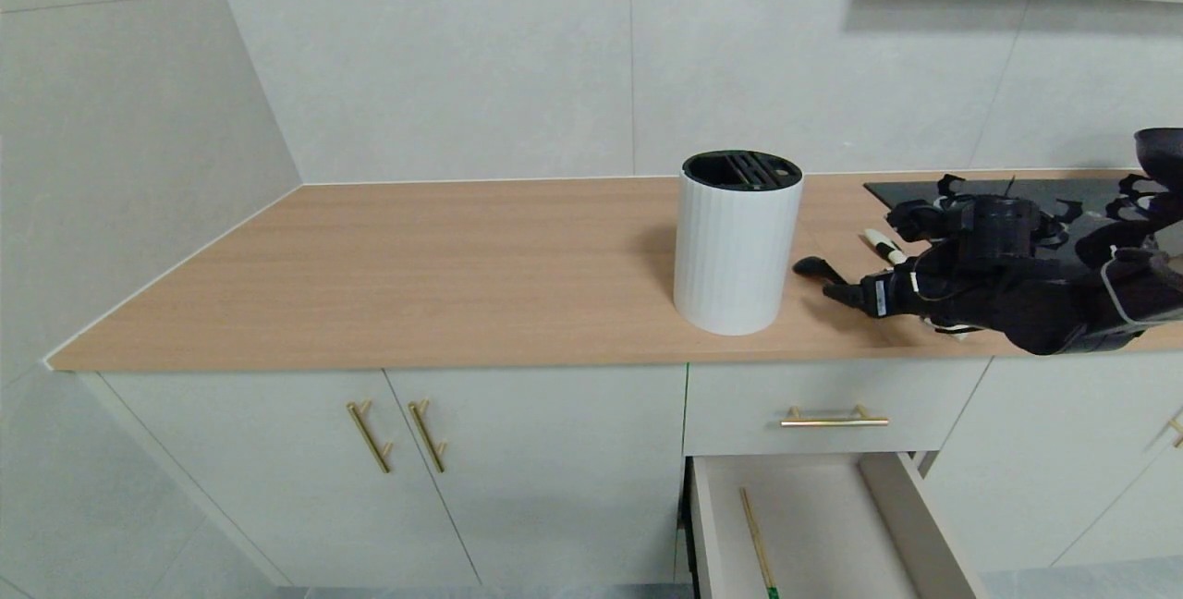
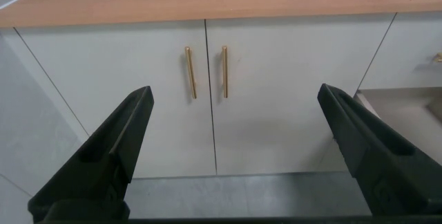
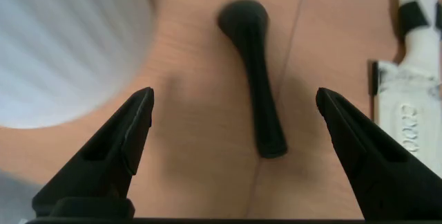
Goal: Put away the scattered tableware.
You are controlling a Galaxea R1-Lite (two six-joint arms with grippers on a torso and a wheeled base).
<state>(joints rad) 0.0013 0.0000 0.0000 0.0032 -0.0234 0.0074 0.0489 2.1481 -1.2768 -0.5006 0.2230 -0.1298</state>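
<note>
No word, number or sign can be read anywhere. The nearest thing to writing is a line of dark print on the white-handled utensil [image 3: 413, 113], which lies toward the right end of the countertop [image 1: 462, 275], between its front and back edges. In the right wrist view the marks run along the pale handle below a black band. They are blurred and partly cut off by the picture's edge, so no word can be made out. A small pale sticker [image 1: 879, 301] sits on the right gripper [image 1: 836, 290] over the countertop's front edge, and it is too small to read.
</note>
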